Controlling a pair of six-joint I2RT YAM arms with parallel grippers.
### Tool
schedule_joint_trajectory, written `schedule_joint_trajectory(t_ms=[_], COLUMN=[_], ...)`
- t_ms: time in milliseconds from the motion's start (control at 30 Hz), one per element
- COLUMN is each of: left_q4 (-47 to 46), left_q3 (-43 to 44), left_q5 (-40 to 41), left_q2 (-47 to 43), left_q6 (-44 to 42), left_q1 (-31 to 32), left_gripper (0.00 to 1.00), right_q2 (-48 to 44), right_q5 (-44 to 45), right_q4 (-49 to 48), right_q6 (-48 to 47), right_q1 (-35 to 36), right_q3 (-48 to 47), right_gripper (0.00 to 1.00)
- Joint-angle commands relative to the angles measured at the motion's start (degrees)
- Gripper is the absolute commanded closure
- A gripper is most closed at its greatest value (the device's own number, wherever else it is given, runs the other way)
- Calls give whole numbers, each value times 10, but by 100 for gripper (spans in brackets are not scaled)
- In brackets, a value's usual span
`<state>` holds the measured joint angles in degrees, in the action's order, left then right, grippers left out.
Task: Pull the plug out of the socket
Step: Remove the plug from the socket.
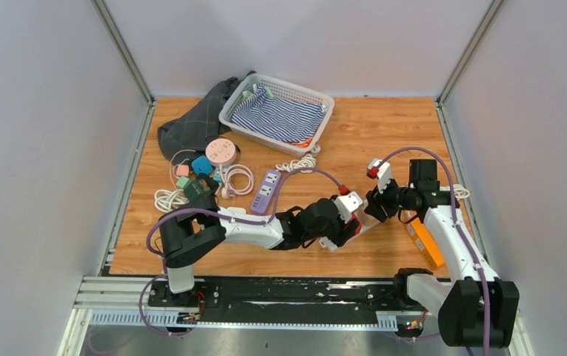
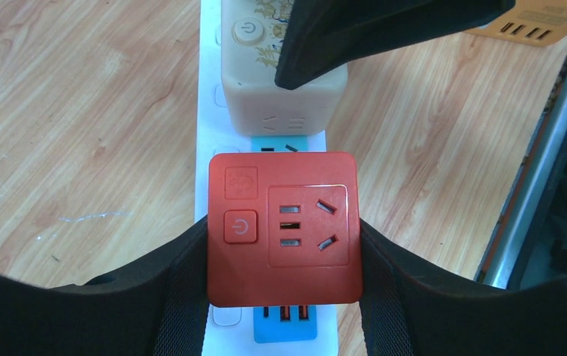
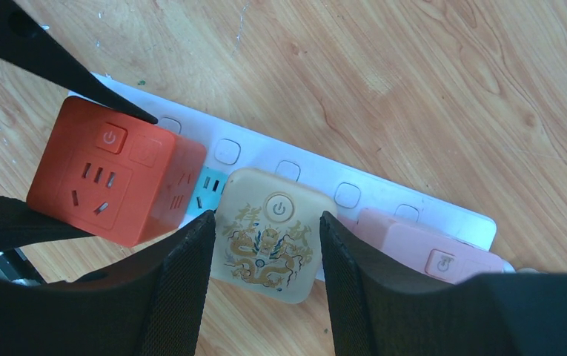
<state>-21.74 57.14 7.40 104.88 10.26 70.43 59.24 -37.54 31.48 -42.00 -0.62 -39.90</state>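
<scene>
Red plug (image 2: 284, 226), a cube with a power button and a socket face on top, sits over the white strip (image 3: 313, 178) at its end nearest my left arm. My left claw (image 2: 284, 252) holds it. The jaws are partly spread and the two black fingers (image 2: 184, 297) press flat against opposite sides of the cube. From the right wrist camera I see those same fingers, one tip on the cube's far top edge and the other along its near side. A blue socket panel of the strip shows just above and just below the cube in my left wrist view. I cannot tell whether the pins are fully seated in it.

Just beside the red plug stands the cream plug (image 3: 269, 237), printed with a gold dragon and carrying its own round button. My right claw (image 3: 265, 259) is closed on it at about half spread, one finger against each side. Beyond it, on the same strip, is a pink plug (image 3: 413, 241), apart from both claws.

The strip lies flat on the wooden table (image 3: 413, 74), near the front right in the overhead view, where my two arms meet above it. An orange adapter (image 2: 539, 18) lies close by toward the table's right edge.
</scene>
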Motion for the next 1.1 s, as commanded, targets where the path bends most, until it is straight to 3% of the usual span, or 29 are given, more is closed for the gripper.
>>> schedule_joint_trajectory(t_ms=[0,67,200,267,467,733,800,967,1067], left_q4=[52,54,62,70,71,71,72,70,72], left_q3=[-4,-4,-16,-16,-7,-21,-21,-16,-17], left_q5=[-107,-84,45,57,-67,91,84,-47,-25], left_q2=[-5,-9,-25,-26,-20,-38,-38,-31,-37], left_q6=[68,59,-13,-9,59,-42,-29,47,34], left_q1=[-13,-9,24,23,-12,27,26,-14,-10], left_gripper=[100,100,100,100,100,100,100,100,100], right_q2=[21,21,23,24,24,26,27,25,26], right_q5=[58,59,59,60,60,59,59,59,58], right_q4=[53,53,53,54,55,55,56,57,57], right_q6=[-12,-12,-14,-14,-15,-17,-17,-18,-18], right_q1=[4,4,4,4,4,4,4,4,4], right_q3=[21,21,21,21,21,21,21,22,21], right_gripper=[45,45,45,45,45,45,45,45,45])
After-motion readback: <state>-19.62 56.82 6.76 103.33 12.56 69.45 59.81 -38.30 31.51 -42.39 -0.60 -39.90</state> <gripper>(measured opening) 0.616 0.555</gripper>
